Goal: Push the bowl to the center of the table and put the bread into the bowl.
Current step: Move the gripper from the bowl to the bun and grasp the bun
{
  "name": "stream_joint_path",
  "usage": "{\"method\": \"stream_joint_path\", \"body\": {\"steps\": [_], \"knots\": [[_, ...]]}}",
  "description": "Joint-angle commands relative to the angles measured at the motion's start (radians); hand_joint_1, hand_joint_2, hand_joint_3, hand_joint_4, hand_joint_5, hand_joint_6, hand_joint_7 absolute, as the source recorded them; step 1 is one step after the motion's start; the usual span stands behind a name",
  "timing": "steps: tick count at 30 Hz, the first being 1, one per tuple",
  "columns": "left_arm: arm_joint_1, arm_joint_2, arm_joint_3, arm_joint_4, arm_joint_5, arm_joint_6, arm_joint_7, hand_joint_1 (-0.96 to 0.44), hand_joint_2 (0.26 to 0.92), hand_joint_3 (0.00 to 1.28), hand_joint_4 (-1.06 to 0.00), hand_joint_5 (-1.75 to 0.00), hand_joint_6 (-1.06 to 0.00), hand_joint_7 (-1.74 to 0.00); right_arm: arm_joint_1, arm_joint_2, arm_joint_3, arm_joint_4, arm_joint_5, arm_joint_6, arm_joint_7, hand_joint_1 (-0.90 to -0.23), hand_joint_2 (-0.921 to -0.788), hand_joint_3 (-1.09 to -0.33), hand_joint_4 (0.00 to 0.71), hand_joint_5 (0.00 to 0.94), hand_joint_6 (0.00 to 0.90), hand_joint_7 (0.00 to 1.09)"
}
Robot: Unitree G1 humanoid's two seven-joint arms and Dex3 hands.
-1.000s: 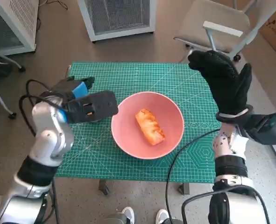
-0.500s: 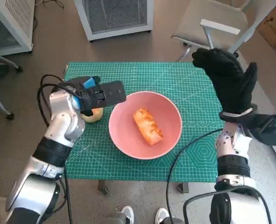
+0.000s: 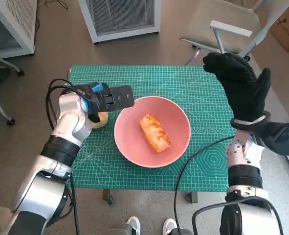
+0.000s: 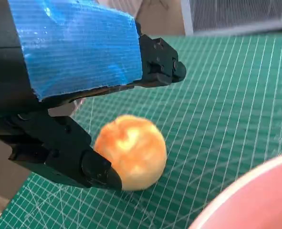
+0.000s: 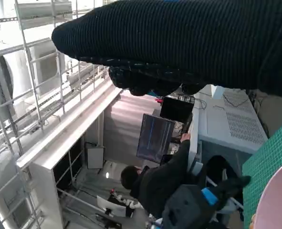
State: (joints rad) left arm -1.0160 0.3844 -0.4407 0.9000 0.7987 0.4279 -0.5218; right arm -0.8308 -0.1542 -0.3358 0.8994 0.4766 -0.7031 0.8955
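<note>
A pink bowl [image 3: 134,142] sits near the middle of the green cutting mat [image 3: 193,88], with an orange-brown piece of bread [image 3: 156,132] lying inside it. My left hand [image 3: 107,99] hovers just left of the bowl, its fingers [image 4: 59,157] spread over a round bread bun [image 4: 131,152] without gripping it. The bowl's rim [image 4: 255,191] shows at the corner of the left wrist view. My right hand [image 3: 239,88] is raised high above the mat's right side, fingers apart, holding nothing.
The bread bun [image 3: 100,120] lies on the mat left of the bowl. A grey chair [image 3: 227,22] stands behind the table, white cabinets [image 3: 120,17] further back. A person [image 5: 164,181] sits at a monitor in the right wrist view.
My left hand has come down over the bread bun beside the bowl. The right hand stays raised. Bowl and bread have not moved.
</note>
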Motion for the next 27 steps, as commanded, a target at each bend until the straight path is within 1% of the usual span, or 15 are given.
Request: {"method": "stream_joint_path", "body": {"steps": [1,3,4,5,8,11,12,13,16,17,19,23,24,25,27], "knots": [[-0.037,-0.007,-0.012,0.075,-0.025,-0.030,0.018,0.04,0.695,0.09,-0.39,-0.24,-0.32,-0.01,0.036,-0.005,0.002,-0.009,-0.011,-0.001,-0.013,-0.611,-0.921,-0.587,0.148,0.002,0.206,0.18],[-0.043,-0.011,-0.021,0.112,-0.029,-0.037,0.022,0.05,0.701,0.09,-0.40,-0.66,-0.32,-0.01,0.040,-0.007,0.002,-0.012,-0.011,0.000,-0.015,-0.613,-0.921,-0.588,0.149,0.002,0.205,0.19],[-0.046,-0.012,-0.024,0.123,-0.031,-0.040,0.024,0.06,0.705,0.08,-0.40,-1.05,-0.31,0.00,0.041,-0.007,0.002,-0.014,-0.011,0.000,-0.016,-0.613,-0.921,-0.588,0.149,0.002,0.205,0.19],[-0.049,-0.014,-0.027,0.137,-0.034,-0.039,0.024,0.06,0.707,0.08,-0.39,-1.30,-0.30,0.00,0.042,-0.007,0.001,-0.015,-0.012,0.001,-0.017,-0.613,-0.921,-0.588,0.149,0.002,0.205,0.19],[-0.060,-0.018,-0.030,0.169,-0.041,-0.038,0.025,0.08,0.705,0.07,-0.47,-1.60,-0.31,-0.01,0.044,-0.006,0.002,-0.017,-0.015,0.000,-0.022,-0.612,-0.921,-0.588,0.149,0.002,0.204,0.19],[-0.068,-0.023,-0.039,0.201,-0.044,-0.039,0.024,0.08,0.704,0.07,-0.51,-1.70,-0.31,-0.01,0.047,-0.005,0.003,-0.021,-0.017,0.000,-0.025,-0.612,-0.921,-0.588,0.149,0.002,0.203,0.19],[-0.072,-0.027,-0.045,0.220,-0.041,-0.038,0.020,0.07,0.707,0.07,-0.46,-1.61,-0.31,-0.01,0.048,-0.004,0.003,-0.022,-0.016,0.001,-0.025,-0.612,-0.921,-0.588,0.149,0.002,0.203,0.19],[-0.075,-0.030,-0.051,0.235,-0.039,-0.038,0.018,0.06,0.712,0.08,-0.36,-1.22,-0.33,-0.01,0.049,-0.004,0.003,-0.023,-0.016,0.001,-0.025,-0.612,-0.921,-0.588,0.149,0.002,0.203,0.19],[-0.084,-0.035,-0.060,0.262,-0.040,-0.043,0.017,0.04,0.720,0.08,-0.35,-0.55,-0.35,-0.01,0.051,-0.003,0.004,-0.027,-0.016,0.002,-0.026,-0.613,-0.921,-0.588,0.150,0.002,0.203,0.19],[-0.086,-0.036,-0.063,0.271,-0.040,-0.045,0.016,0.02,0.722,0.08,-0.30,-0.37,-0.38,-0.02,0.052,-0.003,0.005,-0.028,-0.016,0.003,-0.026,-0.612,-0.921,-0.589,0.150,0.002,0.203,0.19],[-0.091,-0.040,-0.076,0.296,-0.035,-0.051,0.009,0.01,0.726,0.08,-0.23,-0.20,-0.43,-0.04,0.052,-0.003,0.005,-0.030,-0.016,0.003,-0.028,-0.611,-0.921,-0.588,0.149,0.001,0.202,0.19],[-0.099,-0.042,-0.089,0.322,-0.035,-0.056,0.009,-0.01,0.740,0.08,-0.17,-0.06,-0.51,-0.08,0.053,-0.003,0.006,-0.032,-0.015,0.005,-0.029,-0.609,-0.921,-0.587,0.149,0.001,0.201,0.19],[-0.100,-0.042,-0.090,0.328,-0.037,-0.055,0.018,0.00,0.744,0.08,-0.23,-0.08,-0.54,-0.09,0.053,-0.003,0.006,-0.032,-0.013,0.006,-0.028,-0.609,-0.921,-0.587,0.149,0.001,0.201,0.19],[-0.100,-0.042,-0.090,0.332,-0.038,-0.054,0.024,0.02,0.755,0.07,-0.31,-0.33,-0.60,-0.21,0.053,-0.002,0.006,-0.032,-0.012,0.007,-0.028,-0.608,-0.921,-0.587,0.149,0.001,0.201,0.19],[-0.098,-0.043,-0.089,0.336,-0.041,-0.055,0.044,0.03,0.768,0.06,-0.32,-0.64,-0.61,-0.40,0.053,-0.001,0.007,-0.031,-0.011,0.007,-0.026,-0.607,-0.921,-0.586,0.149,0.001,0.201,0.19]]}}
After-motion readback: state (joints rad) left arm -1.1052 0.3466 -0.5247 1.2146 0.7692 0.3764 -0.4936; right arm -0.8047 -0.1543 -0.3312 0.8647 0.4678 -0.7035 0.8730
